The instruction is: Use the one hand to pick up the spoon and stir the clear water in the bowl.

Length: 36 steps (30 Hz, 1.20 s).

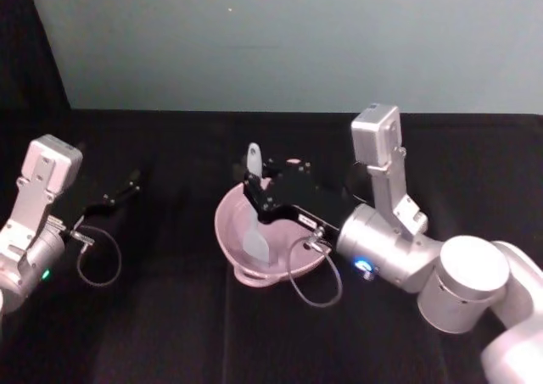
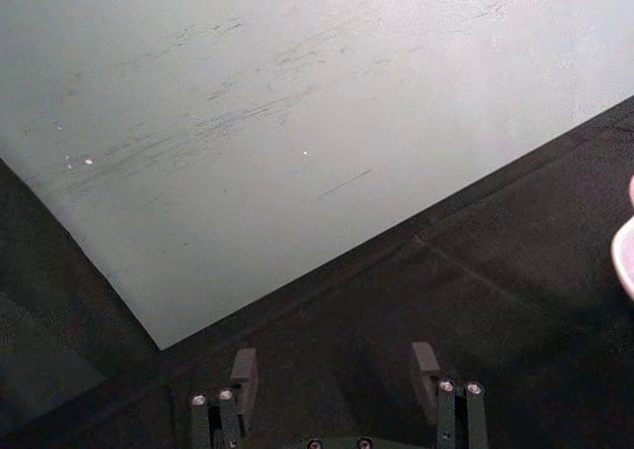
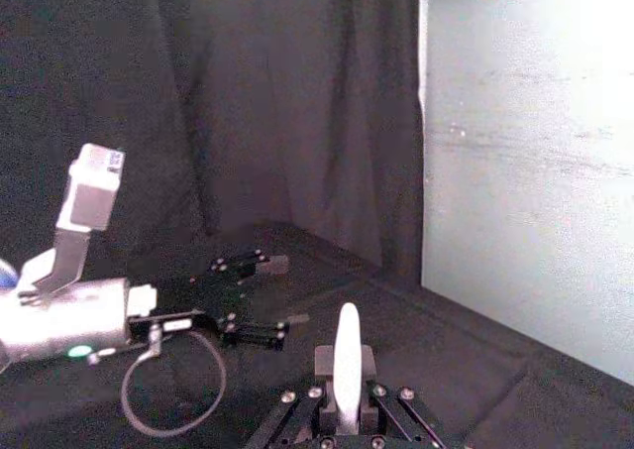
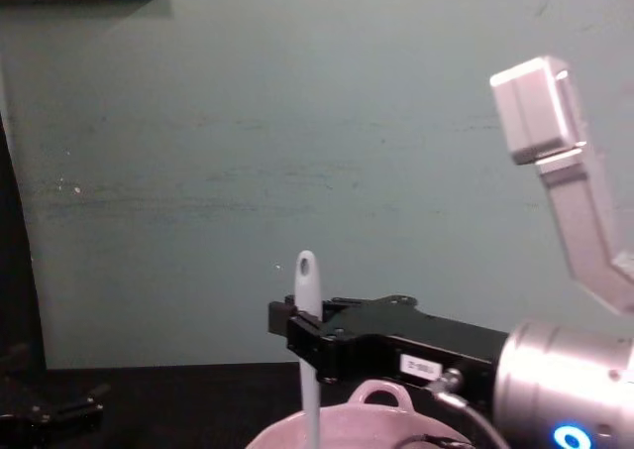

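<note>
The pale pink bowl (image 1: 226,231) sits mid-table, and its rim with the loop handle (image 4: 381,392) shows in the chest view. My right gripper (image 1: 256,194) hovers over the bowl, shut on the white spoon (image 1: 254,231). The spoon stands nearly upright: its holed handle end (image 4: 306,271) points up and its paddle head is down inside the bowl. In the right wrist view the spoon handle (image 3: 347,362) rises between the fingers. The water is too faint to make out. At the far left my left gripper (image 1: 125,186) is parked low over the table, open and holding nothing.
A black cloth (image 1: 170,333) covers the table, and a pale green wall (image 1: 297,36) stands behind it. Loose cable loops hang from both wrists, one (image 1: 316,278) beside the bowl's near rim. Dark curtain closes off the left side (image 3: 248,102).
</note>
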### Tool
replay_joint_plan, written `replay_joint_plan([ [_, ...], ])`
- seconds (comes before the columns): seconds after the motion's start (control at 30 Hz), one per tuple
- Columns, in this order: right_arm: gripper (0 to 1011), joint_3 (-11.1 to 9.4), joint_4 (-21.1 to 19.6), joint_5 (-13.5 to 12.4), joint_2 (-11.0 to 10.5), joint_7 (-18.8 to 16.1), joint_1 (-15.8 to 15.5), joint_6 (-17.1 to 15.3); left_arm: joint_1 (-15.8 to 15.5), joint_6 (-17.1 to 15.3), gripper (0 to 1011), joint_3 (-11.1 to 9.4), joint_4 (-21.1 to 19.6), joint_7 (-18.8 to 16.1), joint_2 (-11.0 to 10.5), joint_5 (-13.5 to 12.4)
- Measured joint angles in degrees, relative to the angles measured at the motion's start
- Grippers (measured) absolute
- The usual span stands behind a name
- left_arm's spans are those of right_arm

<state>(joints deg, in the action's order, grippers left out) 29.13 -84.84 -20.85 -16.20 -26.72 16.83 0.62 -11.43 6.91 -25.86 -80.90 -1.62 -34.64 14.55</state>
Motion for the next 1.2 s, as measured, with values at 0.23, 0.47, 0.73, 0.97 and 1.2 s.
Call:
replay_joint_plan([
  [0.23,117,0.33,5.67,2.19,3.65,2.36,2.89,3.45,0.0,0.0,1011,0.0,0.0,0.0,0.0,0.0],
  [0.47,117,-1.29,11.31,5.42,6.53,6.21,5.54,6.75,0.0,0.0,1011,0.0,0.0,0.0,0.0,0.0],
  [0.73,117,-4.66,12.79,7.66,6.91,10.15,6.13,7.64,0.0,0.0,1011,0.0,0.0,0.0,0.0,0.0],
  [0.97,117,-6.37,6.19,7.13,4.03,8.32,2.91,3.58,0.0,0.0,1011,0.0,0.0,0.0,0.0,0.0],
  [1.2,117,-6.6,0.36,5.05,1.39,4.99,-0.51,-0.37,0.0,0.0,1011,0.0,0.0,0.0,0.0,0.0],
])
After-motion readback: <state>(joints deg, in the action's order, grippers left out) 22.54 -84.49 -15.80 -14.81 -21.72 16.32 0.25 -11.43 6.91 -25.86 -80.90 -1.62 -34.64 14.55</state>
